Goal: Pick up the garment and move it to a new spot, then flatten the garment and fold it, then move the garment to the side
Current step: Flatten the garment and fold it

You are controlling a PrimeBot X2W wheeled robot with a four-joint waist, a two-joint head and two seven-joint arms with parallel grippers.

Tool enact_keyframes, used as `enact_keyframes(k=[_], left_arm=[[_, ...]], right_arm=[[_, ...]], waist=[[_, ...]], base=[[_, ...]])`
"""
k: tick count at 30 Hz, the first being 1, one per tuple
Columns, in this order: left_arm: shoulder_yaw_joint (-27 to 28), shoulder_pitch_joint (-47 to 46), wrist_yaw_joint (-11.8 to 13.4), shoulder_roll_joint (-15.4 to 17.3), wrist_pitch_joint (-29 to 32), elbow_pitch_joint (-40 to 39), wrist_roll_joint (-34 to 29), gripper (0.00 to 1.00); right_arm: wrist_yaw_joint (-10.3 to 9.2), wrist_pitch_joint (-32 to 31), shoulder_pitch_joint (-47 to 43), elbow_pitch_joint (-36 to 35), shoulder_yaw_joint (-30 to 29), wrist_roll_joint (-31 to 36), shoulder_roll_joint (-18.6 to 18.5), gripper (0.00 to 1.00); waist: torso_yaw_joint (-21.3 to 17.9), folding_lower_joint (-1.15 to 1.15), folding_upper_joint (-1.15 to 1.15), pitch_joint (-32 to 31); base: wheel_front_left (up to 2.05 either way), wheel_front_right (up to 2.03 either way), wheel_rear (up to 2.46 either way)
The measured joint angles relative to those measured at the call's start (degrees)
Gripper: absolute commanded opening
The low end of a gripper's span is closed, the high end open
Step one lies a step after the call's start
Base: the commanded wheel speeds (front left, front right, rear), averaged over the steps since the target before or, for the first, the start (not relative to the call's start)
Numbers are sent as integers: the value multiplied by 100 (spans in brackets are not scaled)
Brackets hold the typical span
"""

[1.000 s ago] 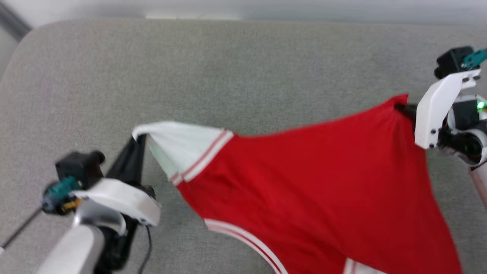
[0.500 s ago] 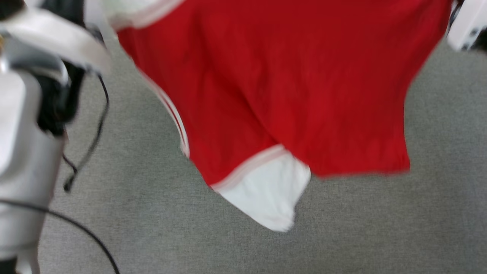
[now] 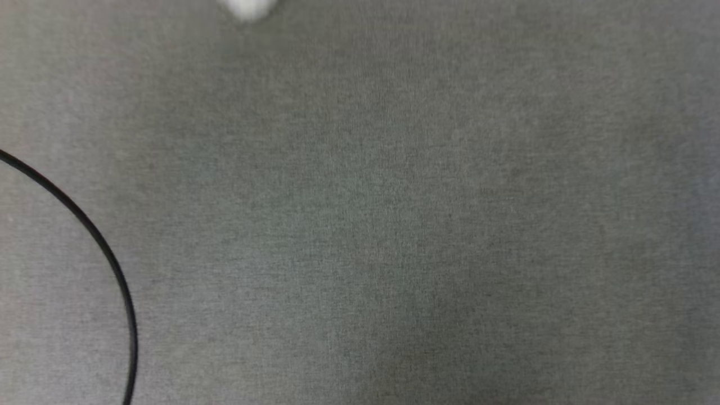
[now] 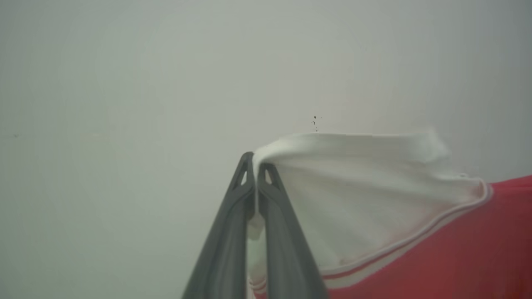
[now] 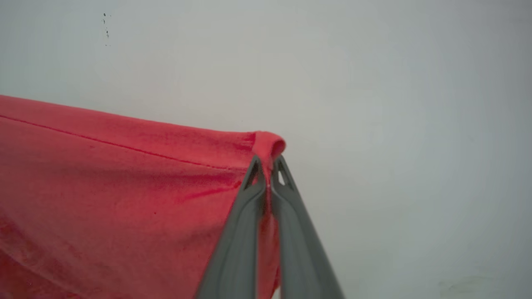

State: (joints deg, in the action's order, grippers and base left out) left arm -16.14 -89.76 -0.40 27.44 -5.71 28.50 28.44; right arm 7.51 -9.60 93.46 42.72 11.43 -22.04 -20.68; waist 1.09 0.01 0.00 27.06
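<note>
1. Head view: I saw the grey fabric surface (image 3: 394,225), a black cable (image 3: 107,253) and a white blur (image 3: 244,8) at the top edge, likely cloth.
2. Left wrist view: my left pincer (image 4: 255,166) was clamped on the white sleeve (image 4: 353,191) of the shirt (image 4: 478,257), which hung in the air.
3. Right wrist view: my right pincer (image 5: 268,160) pinched the red hem corner (image 5: 268,145). That thin bite could slip if I stretched hard.

Garment (image 5: 124,187) red; sleeve (image 4: 353,195) white (red-striped trim (image 4: 415,242)); cable (image 3: 101,242) black.
</note>
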Motion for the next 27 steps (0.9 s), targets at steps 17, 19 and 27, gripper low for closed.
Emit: enact_keyframes(k=[17, 19, 27], left_arm=[[-44, -88, -416, -276, -475, 1427, 325, 0], [-65, 187, -478, -323, -564, 1604, 408, 0], [-164, 1897, -638, -515, -814, 2005, 745, 0]], right_arm=[[0, 503, 376, 1105, 584, -264, 175, 0], [0, 570, 61, 1234, 751, -378, 196, 0], [0, 920, -1569, 1432, 1308, -1069, 170, 0]], waist=[[160, 0, 0, 1094], [164, 0, 0, 998], [200, 0, 0, 274]], base=[[0, 0, 0], [0, 0, 0], [0, 0, 0]])
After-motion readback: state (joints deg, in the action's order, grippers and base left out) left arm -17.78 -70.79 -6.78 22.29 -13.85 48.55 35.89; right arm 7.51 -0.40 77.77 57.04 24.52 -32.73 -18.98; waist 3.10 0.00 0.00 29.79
